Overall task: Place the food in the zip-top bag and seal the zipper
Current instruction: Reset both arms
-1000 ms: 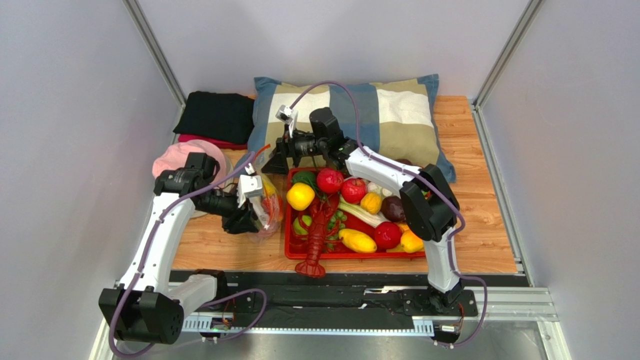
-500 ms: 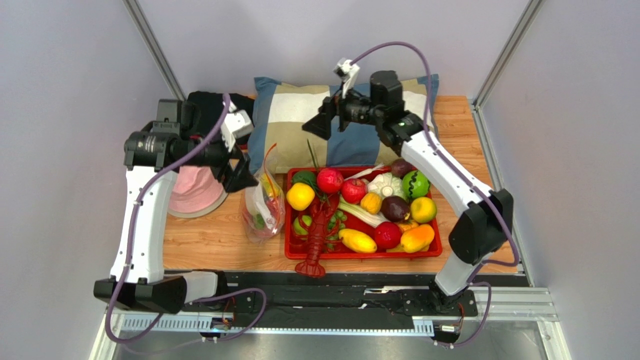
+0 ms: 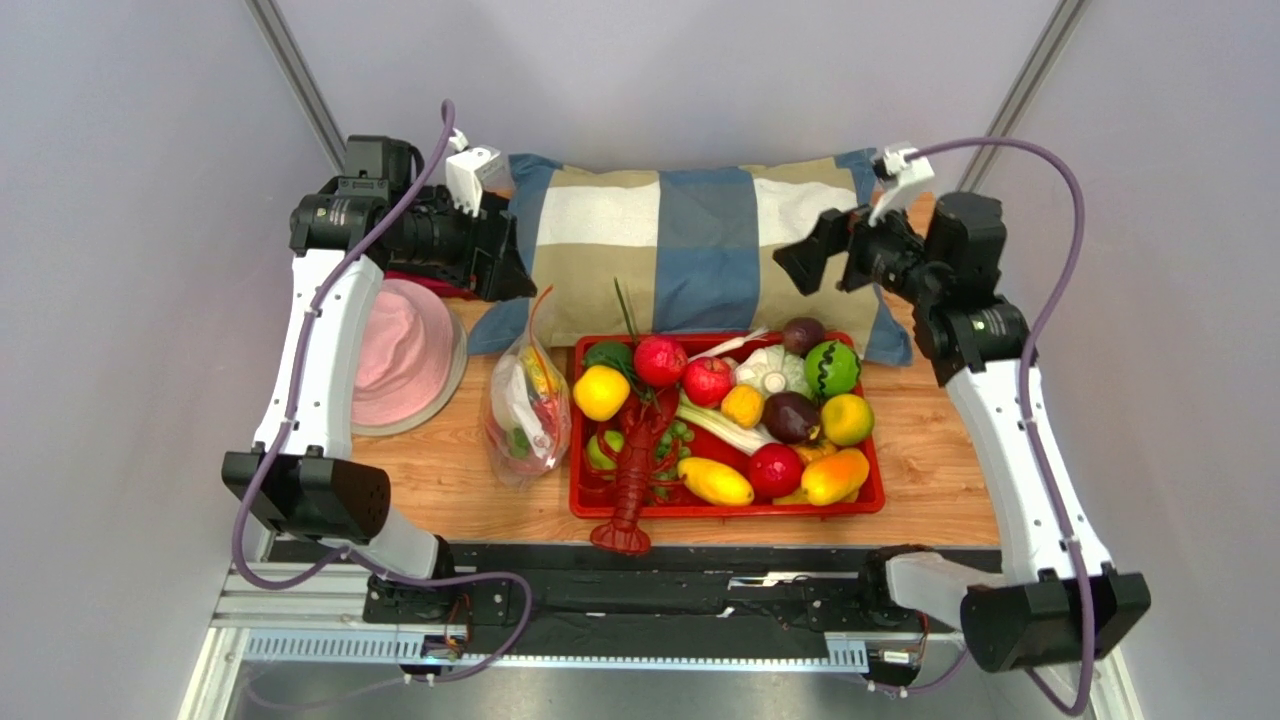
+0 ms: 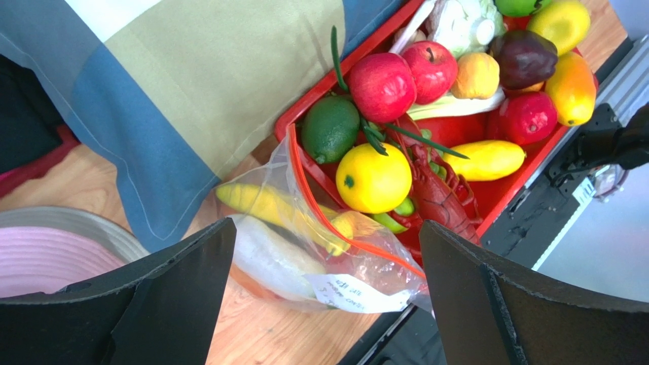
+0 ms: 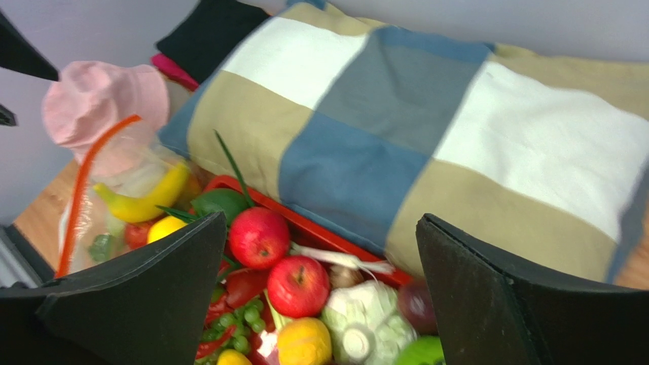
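The zip-top bag (image 3: 526, 417) stands on the table against the left side of the red tray (image 3: 721, 512). It holds a yellow banana (image 4: 263, 204), a white piece and other food. Its orange-red zipper (image 4: 329, 222) shows as one single line, also in the right wrist view (image 5: 85, 182). More food fills the tray: apples (image 3: 658, 362), a lemon (image 3: 600, 393), a mango (image 3: 836, 477). My left gripper (image 3: 504, 267) is open and empty, high above the bag at the back left. My right gripper (image 3: 804, 249) is open and empty, high at the back right.
A checked pillow (image 3: 706, 240) lies behind the tray. A pink hat (image 3: 394, 356) in a grey bowl sits left of the bag, and black cloth (image 5: 209, 30) lies behind it. A red toy lobster (image 3: 637, 468) hangs over the tray's front edge.
Both arms have left the bag and risen. The left swung up to the back left, the right swung across to the back right. The bag now stands alone beside the tray.
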